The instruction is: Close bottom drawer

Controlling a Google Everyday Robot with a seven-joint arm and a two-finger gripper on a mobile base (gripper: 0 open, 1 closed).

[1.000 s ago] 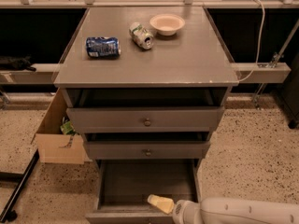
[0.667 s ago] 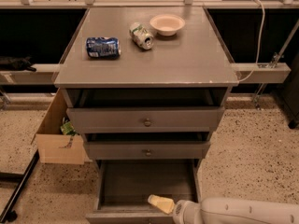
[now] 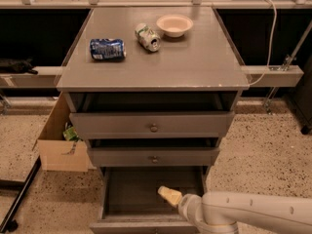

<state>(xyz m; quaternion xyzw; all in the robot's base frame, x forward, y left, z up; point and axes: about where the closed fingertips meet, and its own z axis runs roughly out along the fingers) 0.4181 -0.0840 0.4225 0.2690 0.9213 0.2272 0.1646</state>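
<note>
The bottom drawer (image 3: 126, 194) of the grey cabinet stands pulled far out, its long shallow box bare inside and its front at the picture's lower edge. My gripper (image 3: 169, 195) reaches in from the lower right on a white arm; its cream tip hovers over the drawer's right half, just behind the drawer front. Above it, the middle drawer (image 3: 154, 156) and the top drawer (image 3: 152, 124), each with a small knob, stand slightly out.
On the cabinet top (image 3: 195, 57) lie a blue can (image 3: 107, 48), a silver-green can (image 3: 147, 36) and a pale bowl (image 3: 174, 25). A cardboard box (image 3: 57, 138) sits on the speckled floor to the left. A black bar (image 3: 19, 196) lies at the lower left.
</note>
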